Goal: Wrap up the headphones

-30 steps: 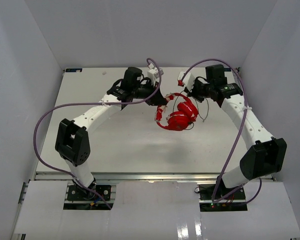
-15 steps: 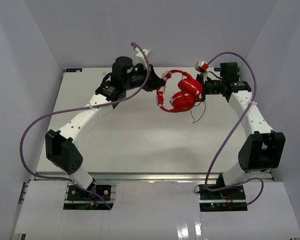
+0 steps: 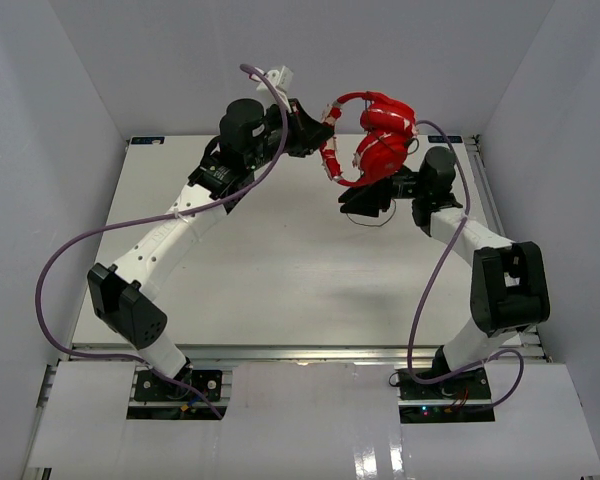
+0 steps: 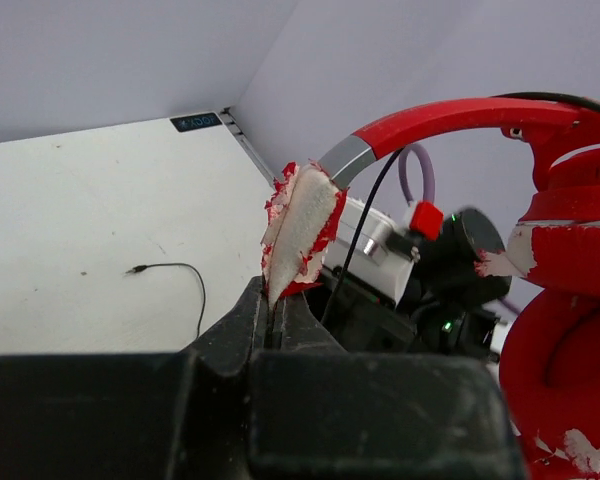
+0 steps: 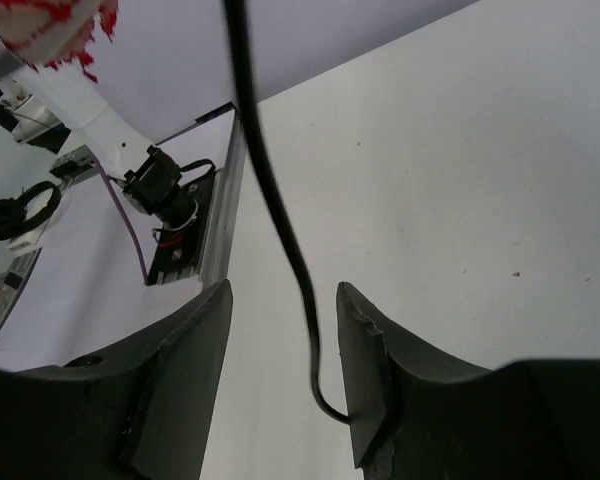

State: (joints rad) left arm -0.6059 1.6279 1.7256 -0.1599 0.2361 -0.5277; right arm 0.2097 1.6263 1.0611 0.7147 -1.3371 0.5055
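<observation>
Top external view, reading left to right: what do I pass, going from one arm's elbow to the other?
left arm's elbow → left hand → headphones → right arm's elbow

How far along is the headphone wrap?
Done: left gripper shut on the worn headband of the bright red over-ear headphones, holding them above the white table. In hand: the thin black cable runs through the open right gripper. Left: all winding; the plug end hangs above the table.
</observation>
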